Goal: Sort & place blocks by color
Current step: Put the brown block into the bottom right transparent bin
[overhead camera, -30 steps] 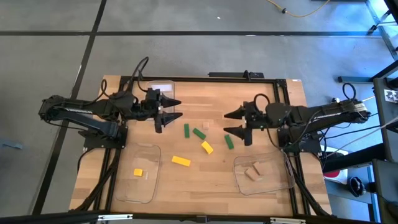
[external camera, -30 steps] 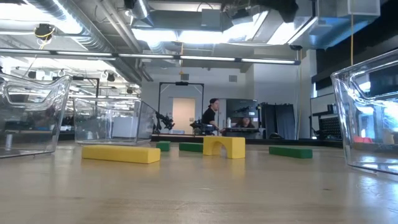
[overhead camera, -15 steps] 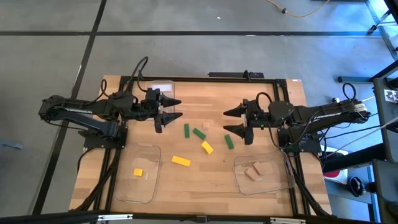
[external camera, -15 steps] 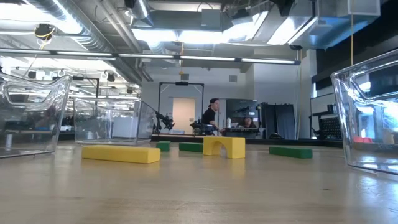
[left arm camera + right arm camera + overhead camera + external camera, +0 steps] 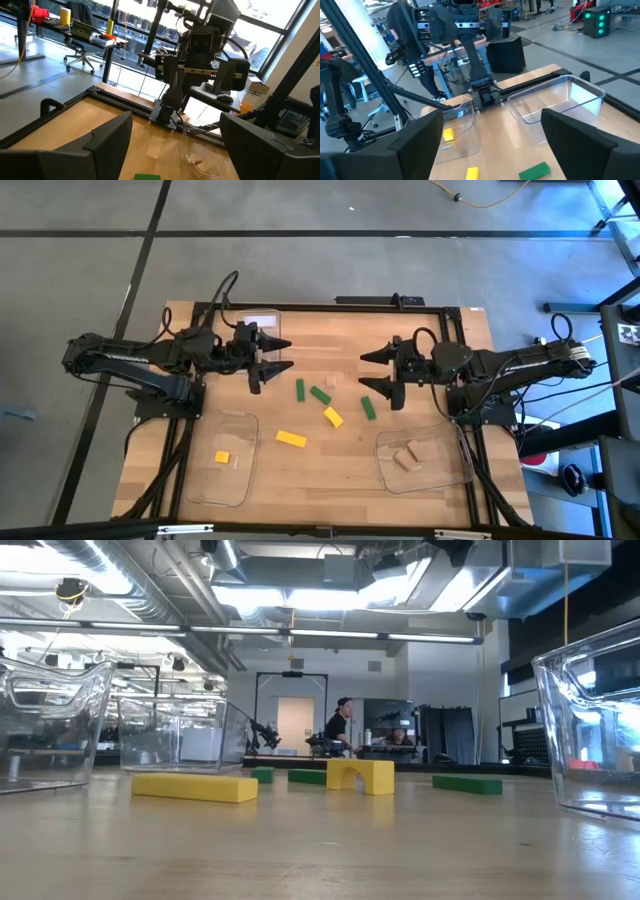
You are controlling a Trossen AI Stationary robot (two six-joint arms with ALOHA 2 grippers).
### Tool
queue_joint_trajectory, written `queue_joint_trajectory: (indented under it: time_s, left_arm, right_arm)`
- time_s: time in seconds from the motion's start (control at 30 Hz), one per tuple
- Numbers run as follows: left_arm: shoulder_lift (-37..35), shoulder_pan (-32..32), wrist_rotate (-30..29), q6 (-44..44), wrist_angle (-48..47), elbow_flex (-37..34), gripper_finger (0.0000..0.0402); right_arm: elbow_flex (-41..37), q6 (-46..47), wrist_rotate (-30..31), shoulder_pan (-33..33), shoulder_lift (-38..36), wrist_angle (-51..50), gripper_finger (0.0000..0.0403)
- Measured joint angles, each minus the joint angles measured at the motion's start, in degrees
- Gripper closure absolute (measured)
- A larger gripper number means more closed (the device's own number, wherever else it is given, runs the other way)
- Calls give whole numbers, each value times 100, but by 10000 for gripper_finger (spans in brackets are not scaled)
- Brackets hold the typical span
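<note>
In the high view three green blocks [image 5: 300, 389] [image 5: 320, 394] [image 5: 368, 408], a yellow arch block [image 5: 333, 417], a yellow bar [image 5: 291, 438] and a small tan block [image 5: 331, 381] lie flat on the table's middle. A yellow cube [image 5: 222, 457] lies in the near left tray. Tan blocks [image 5: 405, 455] lie in the near right tray. My left gripper [image 5: 285, 354] is open, left of the green blocks. My right gripper [image 5: 364, 371] is open, just right of the loose blocks, above the rightmost green one. The right wrist view shows a green block [image 5: 535, 171] below the fingers.
Three clear plastic trays stand on the wooden table: one at the far left [image 5: 262, 323], one near left [image 5: 238, 480], one near right [image 5: 440, 470]. A dark frame [image 5: 330, 306] runs along the table's edges. Bare wood lies between the near trays. People show far off in the room [image 5: 340, 725].
My right gripper has drifted slightly toward the table's far edge, staying open. The blocks and my left arm have kept still.
</note>
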Motion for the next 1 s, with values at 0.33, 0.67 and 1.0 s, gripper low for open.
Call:
queue_joint_trajectory:
  time_s: [0.33, 0.67, 1.0]
  left_arm:
    - [0, 1, -4, -5, 10, 0, 110]
    - [0, 2, -8, -47, 20, 0, 110]
    - [0, 0, -7, -51, 26, 0, 110]
  right_arm:
    - [519, 760, -116, -640, 1213, -1419, 74]
    - [1150, 2943, -599, -1377, 3477, -2113, 89]
    - [1150, 3890, -151, -1268, 4643, -1560, 89]
